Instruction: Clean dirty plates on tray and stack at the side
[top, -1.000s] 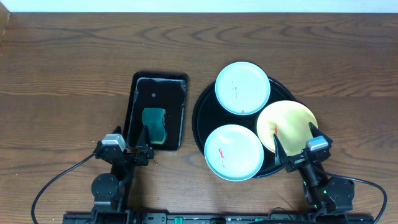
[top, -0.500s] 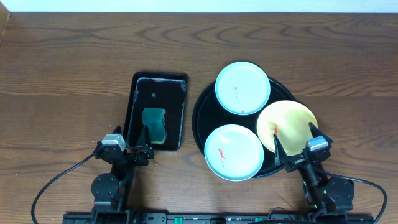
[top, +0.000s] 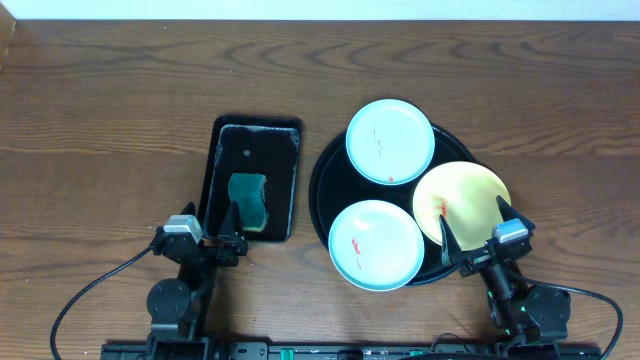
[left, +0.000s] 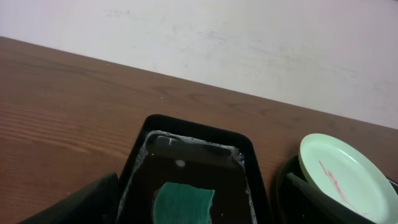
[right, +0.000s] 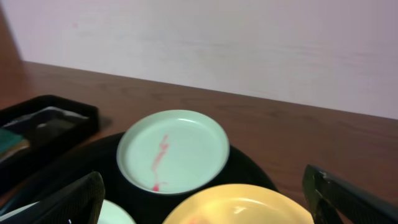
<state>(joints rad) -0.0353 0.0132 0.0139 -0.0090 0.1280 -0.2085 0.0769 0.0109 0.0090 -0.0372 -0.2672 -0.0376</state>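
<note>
Black tray (top: 325, 185) — three plates (top: 375, 245), apparently smeared | end effectors (top: 200, 222) (top: 472, 212) open

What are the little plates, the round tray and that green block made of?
The plates look like plastic or melamine: pastel, smooth, thin rims; ceramic is possible. The tray seems glossy black plastic or lacquer, judging by its sheen. The green block looks like a dull, soft sponge.

No text, label, brand, number or sign can be read in any view; the plates (top: 390, 141) carry only red smears, not writing.
</note>
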